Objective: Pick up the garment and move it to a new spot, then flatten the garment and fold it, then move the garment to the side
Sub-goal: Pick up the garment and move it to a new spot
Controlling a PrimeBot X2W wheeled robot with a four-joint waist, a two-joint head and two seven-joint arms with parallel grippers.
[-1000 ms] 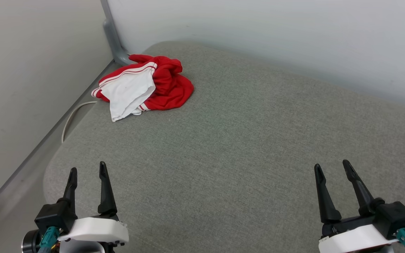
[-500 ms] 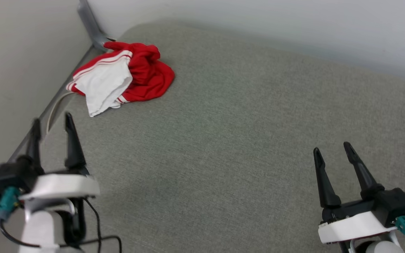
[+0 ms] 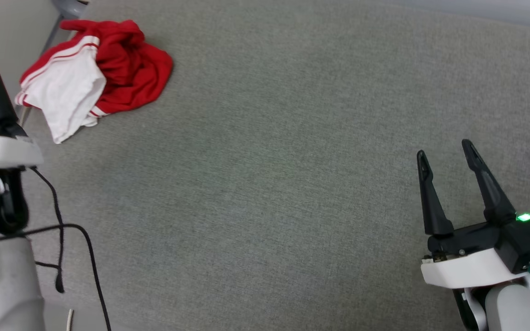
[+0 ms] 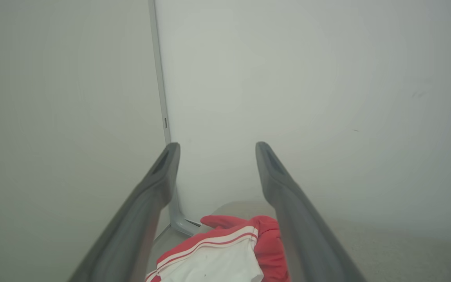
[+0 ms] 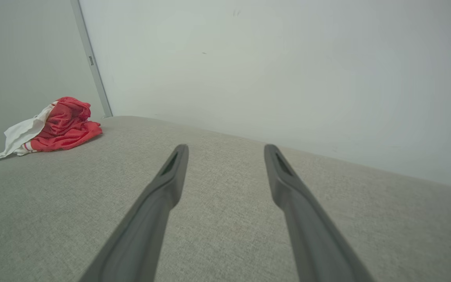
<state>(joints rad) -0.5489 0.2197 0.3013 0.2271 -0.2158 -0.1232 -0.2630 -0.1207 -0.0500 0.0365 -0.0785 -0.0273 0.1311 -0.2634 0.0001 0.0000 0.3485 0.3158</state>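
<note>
step one: getting ready to pick up the garment

head view: the garment lies in a heap at the far left corner of the grey cushion. the right gripper is wide open and holds nothing, well apart from it by the near right edge. left wrist view: the left gripper is wide open and holds nothing, and the heap shows low between its fingers, not touched. right wrist view: the heap sits far off at that corner. next, i think, the left one must dip down and pinch the soft cloth.

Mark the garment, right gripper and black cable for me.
garment (image 3: pixel 113 76): head view, on the bunched red body beside the white sleeve.
right gripper (image 3: pixel 444 148): head view, midway between its open fingertips.
black cable (image 3: pixel 69 225): head view, on the arch of its loop.
</note>
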